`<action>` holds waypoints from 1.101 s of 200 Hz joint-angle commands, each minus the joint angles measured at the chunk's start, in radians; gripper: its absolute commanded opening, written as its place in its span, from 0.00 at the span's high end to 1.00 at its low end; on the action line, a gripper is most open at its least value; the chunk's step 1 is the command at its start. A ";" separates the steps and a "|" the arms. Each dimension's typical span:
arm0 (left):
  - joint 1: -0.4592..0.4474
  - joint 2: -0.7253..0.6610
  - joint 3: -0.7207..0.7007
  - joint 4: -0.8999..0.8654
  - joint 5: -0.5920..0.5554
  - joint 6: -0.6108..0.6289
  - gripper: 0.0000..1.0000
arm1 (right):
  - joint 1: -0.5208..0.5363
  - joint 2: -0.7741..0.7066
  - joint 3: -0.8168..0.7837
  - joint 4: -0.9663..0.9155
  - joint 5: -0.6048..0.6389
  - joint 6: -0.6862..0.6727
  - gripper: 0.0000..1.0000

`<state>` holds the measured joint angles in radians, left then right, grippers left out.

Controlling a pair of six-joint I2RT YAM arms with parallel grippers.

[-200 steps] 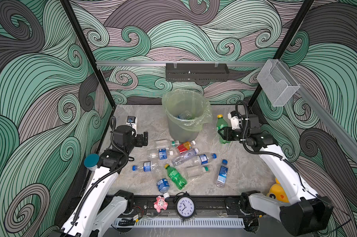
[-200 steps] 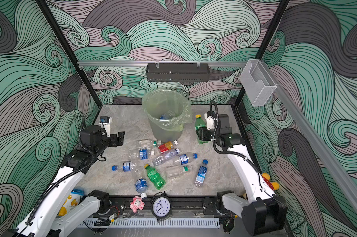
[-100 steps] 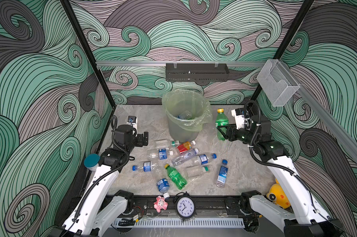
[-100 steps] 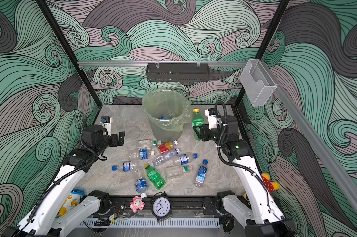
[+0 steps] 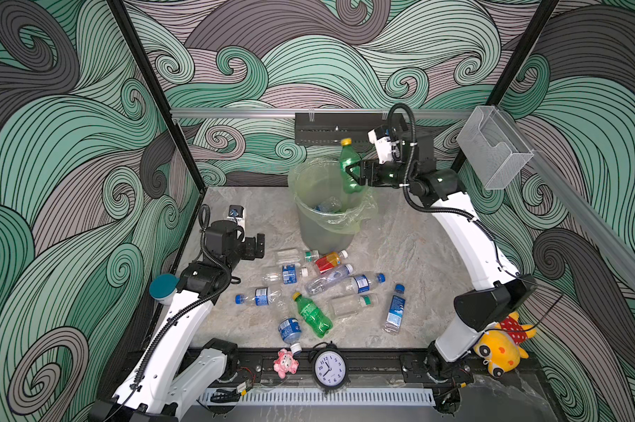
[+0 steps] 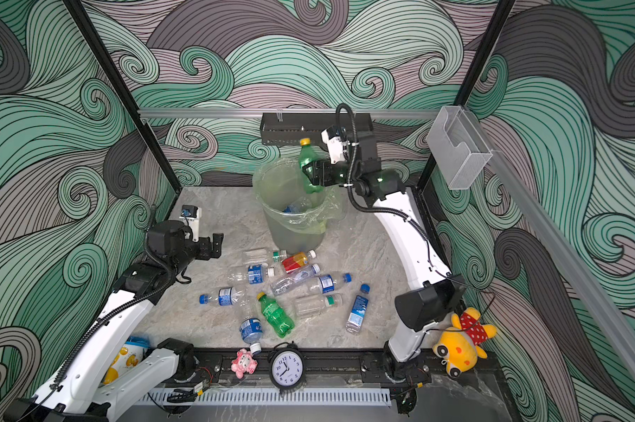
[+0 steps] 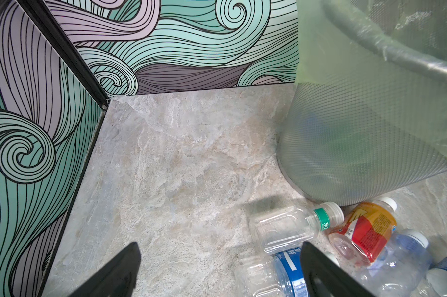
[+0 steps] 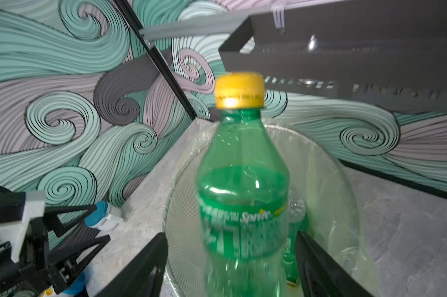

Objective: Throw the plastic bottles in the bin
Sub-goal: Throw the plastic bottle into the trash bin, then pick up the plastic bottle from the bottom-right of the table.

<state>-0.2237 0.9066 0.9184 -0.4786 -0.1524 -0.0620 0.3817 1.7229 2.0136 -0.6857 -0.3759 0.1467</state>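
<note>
Left gripper (image 5: 260,245): We found it well above the table (image 5: 400,237), at the left edge of the scatter. Its jaws were spread wide and empty, and the left wrist view showed bare marble and part of a blue-labelled bottle between them.

Nearest lying bottle: A clear bottle with a green neck band (image 5: 296,255) lay on its side just to the right of that gripper. Its long axis ran away from the gripper, with the cap towards the foot of the bin. We judged the left arm much the nearer one for it.

Plastic bottles (image 5: 329,279): About ten lay on their sides between the two arms, in front of the bin. Among them were a green yellow-capped one (image 5: 313,315) and a red-orange labelled one (image 5: 329,260), the latter just beside the bin's foot.

Bin (image 5: 323,234): It stood upright at the back centre, bag-lined, with at least one clear bottle already inside.

Green bottle (image 5: 345,159): It was upright in the air with its yellow cap up. Its base was over the bin's mouth, on the side nearer the right arm. It was blurred in the right wrist view, so we judged it to be dropping.

Right gripper (image 5: 353,174): It was raised beside the bottle's lower half, reaching in from the right. In the right wrist view its fingers (image 8: 150,259) stood apart from the bottle's sides. We read the jaws as open and gripping nothing.

Deciding relation: The bottle sat directly ahead of the right gripper with its long axis vertical and the opening below it. We saw nothing in between.
</note>
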 commanded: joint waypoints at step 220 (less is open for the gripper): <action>0.012 0.031 -0.015 0.006 -0.013 0.072 0.01 | -0.063 -0.625 -0.973 -0.421 0.331 0.294 0.19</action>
<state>-0.2199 0.9474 0.8913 -0.4725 -0.1474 -0.0078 0.3077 1.1229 1.0939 -1.0401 -0.0380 0.3748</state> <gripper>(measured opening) 0.986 0.807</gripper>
